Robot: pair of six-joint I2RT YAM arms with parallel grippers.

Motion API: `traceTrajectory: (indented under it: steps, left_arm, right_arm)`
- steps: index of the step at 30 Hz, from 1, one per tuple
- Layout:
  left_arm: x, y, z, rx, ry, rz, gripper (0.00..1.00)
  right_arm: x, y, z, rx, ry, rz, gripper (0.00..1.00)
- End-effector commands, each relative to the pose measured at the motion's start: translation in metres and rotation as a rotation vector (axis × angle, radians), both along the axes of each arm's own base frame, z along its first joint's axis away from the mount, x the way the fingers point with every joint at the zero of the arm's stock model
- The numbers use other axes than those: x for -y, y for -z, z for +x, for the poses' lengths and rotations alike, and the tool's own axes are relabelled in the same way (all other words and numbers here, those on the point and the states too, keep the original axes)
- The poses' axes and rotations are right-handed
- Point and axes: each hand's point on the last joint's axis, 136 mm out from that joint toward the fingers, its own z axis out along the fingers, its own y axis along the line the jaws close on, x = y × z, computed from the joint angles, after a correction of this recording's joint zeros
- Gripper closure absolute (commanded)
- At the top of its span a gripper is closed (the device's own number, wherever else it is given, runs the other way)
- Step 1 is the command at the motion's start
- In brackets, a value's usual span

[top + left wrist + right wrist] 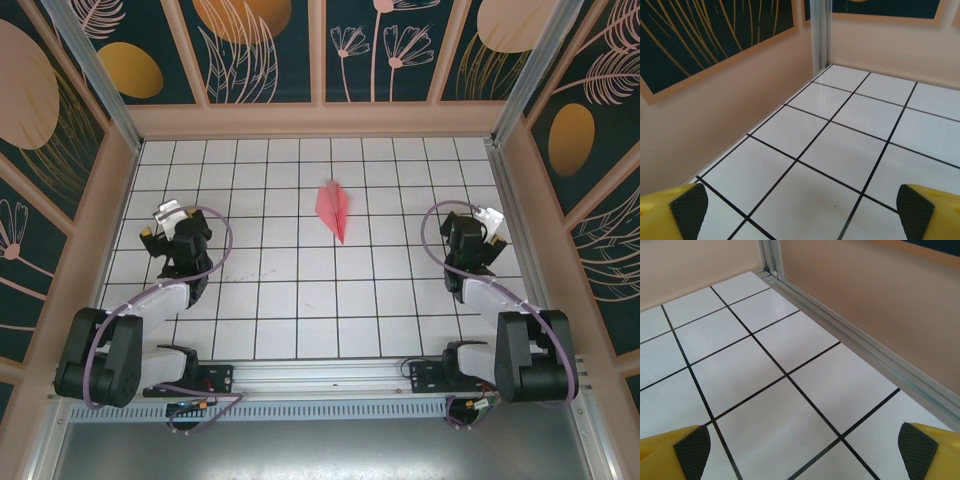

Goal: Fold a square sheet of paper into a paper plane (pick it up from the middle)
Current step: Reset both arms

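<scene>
One paper plane, a narrow pink dart, lies flat mid-worktop toward the far wall, well apart from the left pincer and right pincer, each spread wide over bare tiles, holding nothing.

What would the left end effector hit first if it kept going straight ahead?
The left end effector likely meets the wall near the far left corner first, before the tiled table; depth is unclear.
</scene>
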Motion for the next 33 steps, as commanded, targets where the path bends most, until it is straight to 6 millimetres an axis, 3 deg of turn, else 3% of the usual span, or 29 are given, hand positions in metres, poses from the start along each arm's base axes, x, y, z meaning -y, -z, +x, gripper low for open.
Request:
traceTrajectory:
  steps: [1, 7, 16, 23, 33]
  left_arm:
    - [0.003, -0.013, 0.009, 0.121, 0.081, -0.010, 0.01]
    - [0.015, -0.013, 0.012, 0.235, 0.263, -0.025, 0.01]
    - [0.031, 0.003, 0.013, 0.238, 0.393, -0.024, 0.02]
    - [0.032, 0.011, 0.019, 0.213, 0.398, -0.028, 0.02]
    - [0.027, 0.013, 0.022, 0.200, 0.372, -0.031, 0.01]
  right_arm:
    - [-0.006, -0.028, 0.013, 0.168, -0.082, -0.063, 0.01]
    - [-0.021, -0.023, 0.016, 0.228, -0.218, -0.061, 0.01]
    - [-0.040, -0.015, 0.024, 0.274, -0.360, -0.033, 0.01]
    - [-0.048, 0.000, 0.033, 0.247, -0.412, -0.034, 0.01]
    - [-0.051, 0.002, 0.034, 0.240, -0.425, -0.041, 0.01]
